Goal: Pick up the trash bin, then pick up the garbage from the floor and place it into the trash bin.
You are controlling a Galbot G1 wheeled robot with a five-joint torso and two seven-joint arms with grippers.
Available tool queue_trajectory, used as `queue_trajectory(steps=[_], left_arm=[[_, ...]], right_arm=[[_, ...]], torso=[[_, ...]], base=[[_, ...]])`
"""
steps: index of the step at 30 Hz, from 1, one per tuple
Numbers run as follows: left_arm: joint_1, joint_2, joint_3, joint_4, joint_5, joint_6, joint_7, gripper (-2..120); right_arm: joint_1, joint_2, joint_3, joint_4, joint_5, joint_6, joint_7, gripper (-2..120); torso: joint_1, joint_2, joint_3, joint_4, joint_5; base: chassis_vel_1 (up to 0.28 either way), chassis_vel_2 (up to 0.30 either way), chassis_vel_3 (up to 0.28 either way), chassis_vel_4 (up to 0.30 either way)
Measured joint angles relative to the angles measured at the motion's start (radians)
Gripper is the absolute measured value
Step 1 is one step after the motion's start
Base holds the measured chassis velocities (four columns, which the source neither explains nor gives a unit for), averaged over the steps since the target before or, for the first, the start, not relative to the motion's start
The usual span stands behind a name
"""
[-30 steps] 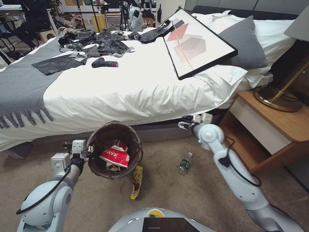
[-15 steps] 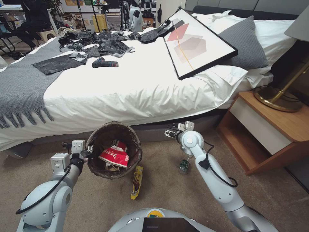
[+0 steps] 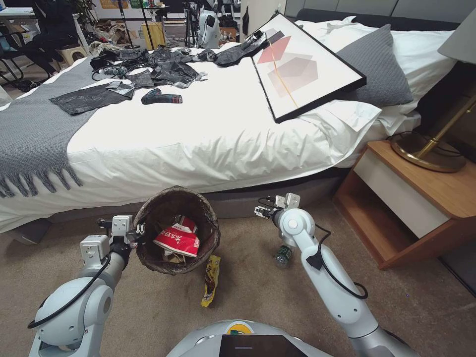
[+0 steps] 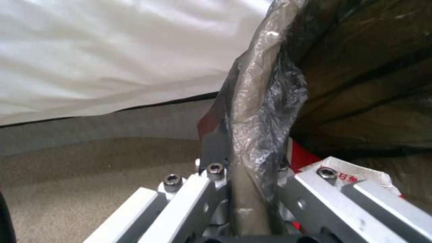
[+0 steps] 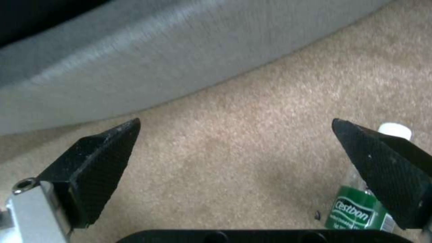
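the head view shows the trash bin [image 3: 177, 230] held just above the floor [image 3: 258, 292] beside the bed [image 3: 198, 134], with the left gripper [image 3: 136, 230] clamped on its left rim. up close, the left wrist view shows what the head view cannot: the fingers [image 4: 211, 189] pinch the bag-covered rim [image 4: 259, 135] between them, one inside the bin and one outside.

inside the bin lies a crumpled red-and-white wrapper [image 3: 177, 239] on top of some brownish paper; a corner of that wrapper [image 4: 355, 175] peeks past the fingers in the left wrist view.

the right gripper [image 3: 263, 210] hangs low near the bed base, to the right of the bin. the right wrist view shows its black pads [image 5: 97, 162] spread wide with nothing between them, bare carpet below, and a small plastic bottle [image 5: 360, 209] with a green label and white cap behind one pad. in the head view that bottle [image 3: 283, 254] lies on the floor partly hidden by the right arm. a yellow snack wrapper [image 3: 210, 280] lies on the floor just by the bin's lower right side.
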Motion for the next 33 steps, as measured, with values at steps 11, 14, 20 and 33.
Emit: queue_trajectory(steps=[11,14,20,33], left_arm=[[-0.001,0.0,0.0,-0.002,0.0,0.0,0.001,0],[-0.002,0.002,0.0,-0.002,-0.001,0.0,0.002,0],[-0.001,0.002,0.002,-0.002,-0.001,0.0,0.003,0],[-0.004,0.008,0.003,-0.001,-0.003,0.0,0.007,0]], right_arm=[[-0.024,0.025,0.028,-0.073,-0.075,0.001,-0.032,100],[-0.027,0.036,0.042,-0.116,-0.103,0.001,-0.039,100],[-0.027,0.048,0.05,-0.152,-0.123,0.001,-0.036,100],[-0.045,0.061,0.07,-0.194,-0.156,0.001,-0.023,100]], torso=[[0.0,0.0,0.0,0.0,0.0],[0.0,0.0,0.0,0.0,0.0],[0.0,0.0,0.0,0.0,0.0],[0.0,0.0,0.0,0.0,0.0]], base=[[0.0,0.0,0.0,0.0],[0.0,0.0,0.0,0.0],[0.0,0.0,0.0,0.0],[0.0,0.0,0.0,0.0]])
